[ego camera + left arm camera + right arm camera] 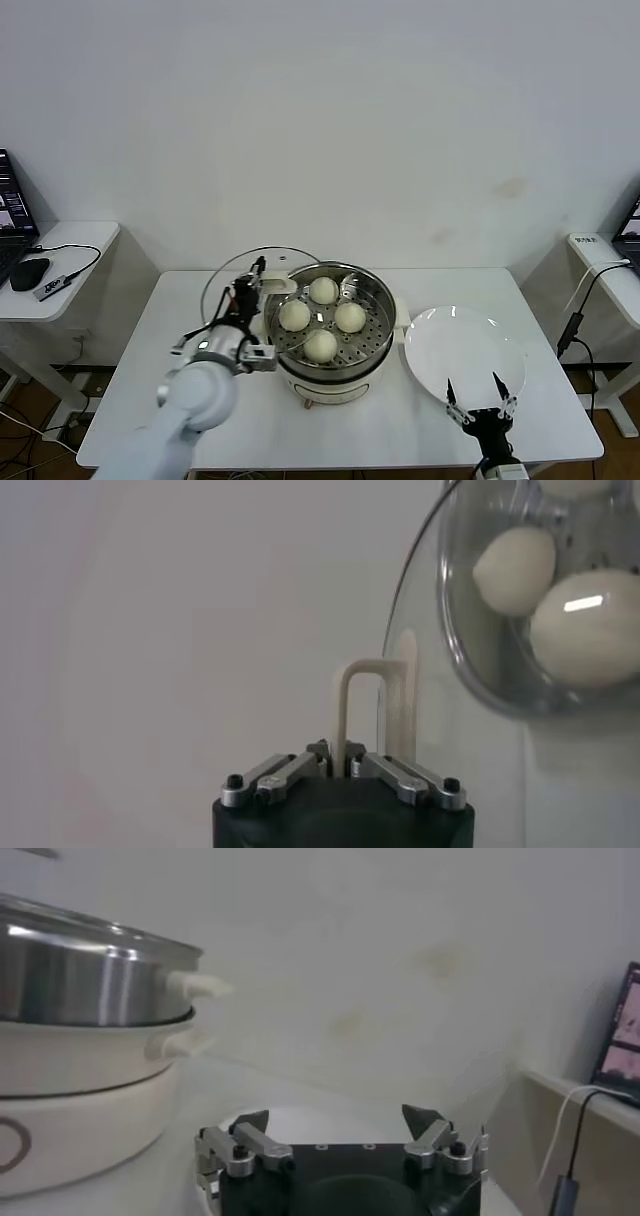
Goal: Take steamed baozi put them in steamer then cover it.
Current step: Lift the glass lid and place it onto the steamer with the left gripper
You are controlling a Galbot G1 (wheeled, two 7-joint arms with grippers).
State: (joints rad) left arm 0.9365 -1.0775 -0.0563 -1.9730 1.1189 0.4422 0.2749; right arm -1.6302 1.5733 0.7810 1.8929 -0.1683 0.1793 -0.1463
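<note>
four steamed baozi [322,317] sitting in the steamer [375,345] at table centre, on its perforated floor, close together. steamer on white pot base [330,385]. cover [235,285] tilted, hanging over the steamer's left rim, not seated; bar handle [362,705] pinched in left gripper [250,290], jaws clamped tight on it. right gripper [480,405] spread wide, holding nothing, parked at the near table edge by the white plate [465,350], right of the steamer. table [190,400] white.
</note>
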